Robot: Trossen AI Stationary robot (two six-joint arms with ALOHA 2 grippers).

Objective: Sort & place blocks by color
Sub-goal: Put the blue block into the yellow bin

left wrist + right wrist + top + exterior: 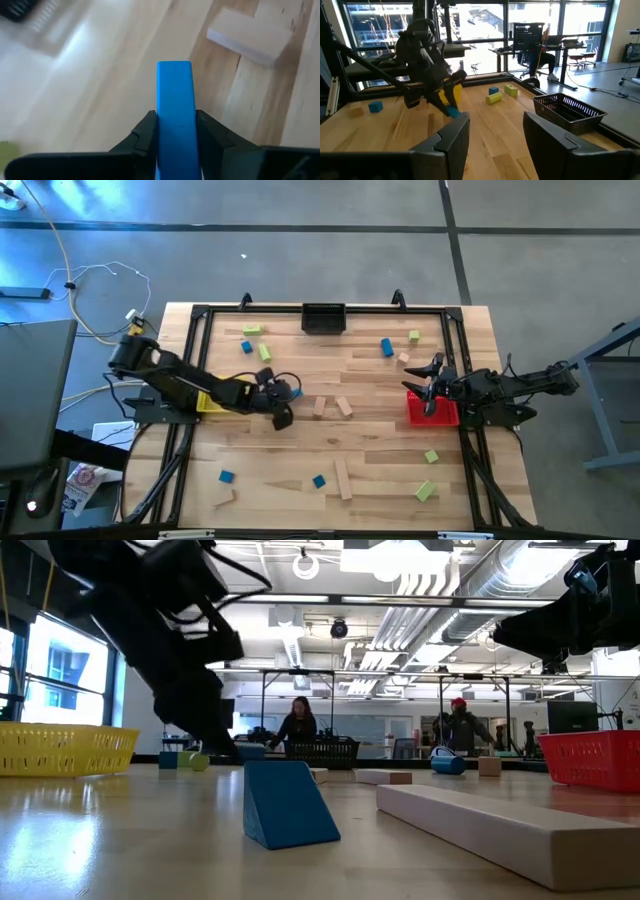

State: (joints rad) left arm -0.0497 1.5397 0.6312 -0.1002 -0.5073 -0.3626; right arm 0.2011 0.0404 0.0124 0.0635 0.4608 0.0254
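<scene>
The wooden table [300, 470] is carrying everything, with a black frame [190, 360] running along its left, far and right edges. The left arm [170, 375] is reaching in from the left edge toward the middle, and the right arm [520, 385] is hanging over the right edge. Three bins are sitting on the table: a yellow bin [209, 402] by the left edge under the left arm, a red bin [420, 413] by the right edge, a black bin [323, 318] at the middle of the far edge.

The left gripper [175, 125] is clenched on a blue bar [174, 100], the bar sticking out forward between the two fingers [145, 132] just above the boards, left of the table's middle. A plain wood block [248, 36] is lying near it. The right gripper [432, 380] is hovering over the red bin with its fingers [452, 135] parted and nothing between them.

Blocks are lying scattered: green ones [252, 330] and a blue one [246, 347] toward the far left corner, a blue one [386, 347] and a green one [414, 336] toward the far right, green ones [426, 491] near the near right corner, blue ones [226, 476] and a long wood bar [342, 478] along the near edge. Two people are showing in the room beyond.
</scene>
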